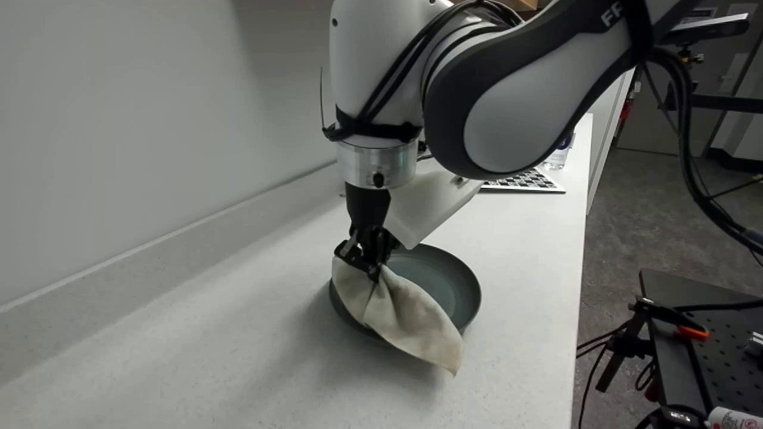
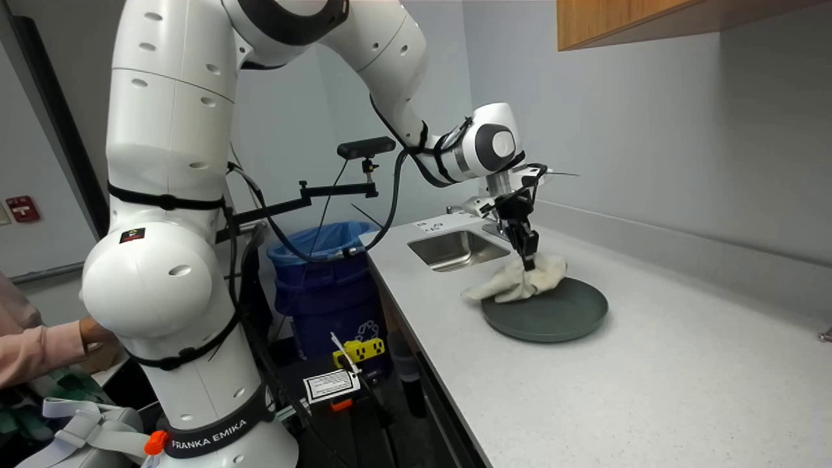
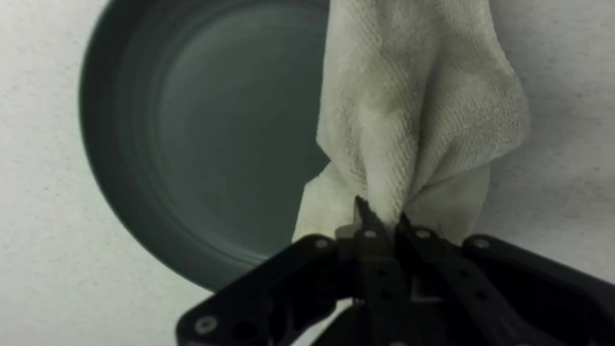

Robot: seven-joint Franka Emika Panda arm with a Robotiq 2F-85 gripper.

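Note:
A cream cloth [image 3: 379, 101] is pinched in my gripper [image 3: 383, 218], which is shut on a bunched fold of it. The dark green round plate [image 3: 226, 129] lies on the counter, with the cloth draped over one side of it and hanging past its rim. In both exterior views my gripper [image 1: 374, 275] points down over the edge of the plate [image 1: 462, 286], fingertips sunk among the folds. One long flap of the cloth [image 1: 417, 322] extends beyond the rim. What lies beneath the cloth [image 2: 517, 281] is hidden.
A steel sink [image 2: 458, 250] is set into the white counter [image 2: 650, 383]. Behind the arm lie a black-and-white patterned board [image 1: 527, 180] and a clear bottle [image 1: 558, 156]. A wall [image 1: 119, 119] runs along the counter, and a wooden cabinet [image 2: 617, 23] hangs above.

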